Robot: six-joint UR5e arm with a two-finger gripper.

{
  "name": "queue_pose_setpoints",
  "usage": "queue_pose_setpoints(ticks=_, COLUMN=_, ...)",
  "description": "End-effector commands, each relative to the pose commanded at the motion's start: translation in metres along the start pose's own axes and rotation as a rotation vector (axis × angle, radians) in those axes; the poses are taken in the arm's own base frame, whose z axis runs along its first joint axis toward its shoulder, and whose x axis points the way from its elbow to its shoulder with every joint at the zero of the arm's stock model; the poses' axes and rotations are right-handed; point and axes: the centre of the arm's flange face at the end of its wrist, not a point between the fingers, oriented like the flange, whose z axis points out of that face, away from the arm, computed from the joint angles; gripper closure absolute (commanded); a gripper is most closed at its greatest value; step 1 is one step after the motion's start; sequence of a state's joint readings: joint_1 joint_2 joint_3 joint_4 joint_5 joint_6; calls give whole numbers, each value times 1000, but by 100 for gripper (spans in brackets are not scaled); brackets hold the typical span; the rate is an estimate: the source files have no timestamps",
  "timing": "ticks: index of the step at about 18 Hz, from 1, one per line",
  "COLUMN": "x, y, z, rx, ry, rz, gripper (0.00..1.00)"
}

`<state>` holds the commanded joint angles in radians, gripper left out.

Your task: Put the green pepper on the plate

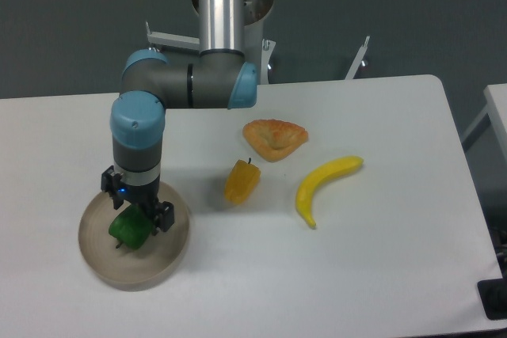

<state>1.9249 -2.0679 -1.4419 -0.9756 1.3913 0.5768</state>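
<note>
My gripper (135, 215) is open at the green pepper (129, 229) on the plate (170, 255) at the table's near left; next I move away.

Silver alu tube arm (219, 5), grey joints w/ light-blue caps, black gripper (136, 210), small blue LED

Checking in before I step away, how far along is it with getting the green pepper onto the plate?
Nearly done. The green pepper is already over the plate, apparently resting in it. The gripper is right at the pepper; it has opened. Left: lift away.
</note>
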Motion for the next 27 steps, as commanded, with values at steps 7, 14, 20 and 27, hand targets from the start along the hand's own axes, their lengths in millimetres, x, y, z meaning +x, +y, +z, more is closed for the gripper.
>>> queue_pose_setpoints(ticks=7, x=-110, y=53, z=-58, rx=12, ry=-117, rz=-10, gripper=0)
queue_pose_setpoints(ticks=14, x=-205, y=118, z=-85, rx=-55, ry=-210, rz=65, gripper=0)
queue_pose_setpoints(ticks=20, x=-252, y=146, z=-101, rx=-94, ry=-266, rz=77, gripper=0)
queue_pose_setpoints(ticks=27, x=-261, y=150, z=-108, rx=-97, ry=-285, rz=77, gripper=0)
